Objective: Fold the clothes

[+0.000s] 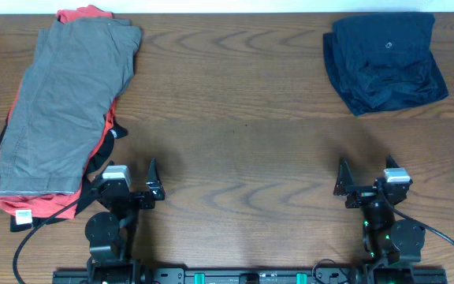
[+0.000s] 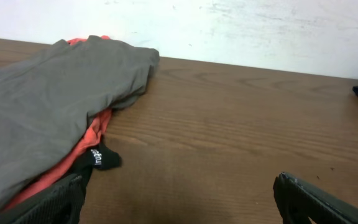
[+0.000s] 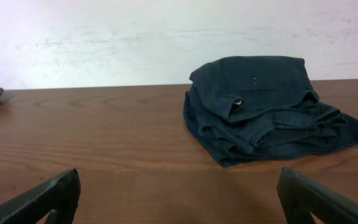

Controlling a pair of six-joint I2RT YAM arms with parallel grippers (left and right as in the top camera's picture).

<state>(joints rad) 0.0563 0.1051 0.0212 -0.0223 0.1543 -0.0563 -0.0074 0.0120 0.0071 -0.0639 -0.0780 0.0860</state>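
Jaws wide and empty on left gripper (image 1: 123, 180) and right gripper (image 1: 369, 180), both at the worktop (image 1: 243, 102) near edge. Dark navy garment (image 1: 385, 63) far right, looks roughly folded. Grey-khaki shorts (image 1: 61, 102) top the left pile over orange-red T-shirt (image 1: 81, 14), seemingly unfolded; most work left.

No wording here can be read in full. Seen from my left wrist, a corner of the black garment (image 2: 102, 158) carries a short line of white lettering, too small and tilted for me to make out. Overhead, a white label (image 1: 24, 213) sits on the orange-red T-shirt (image 1: 81, 14) near the left edge of the table (image 1: 243, 158), its print illegible.
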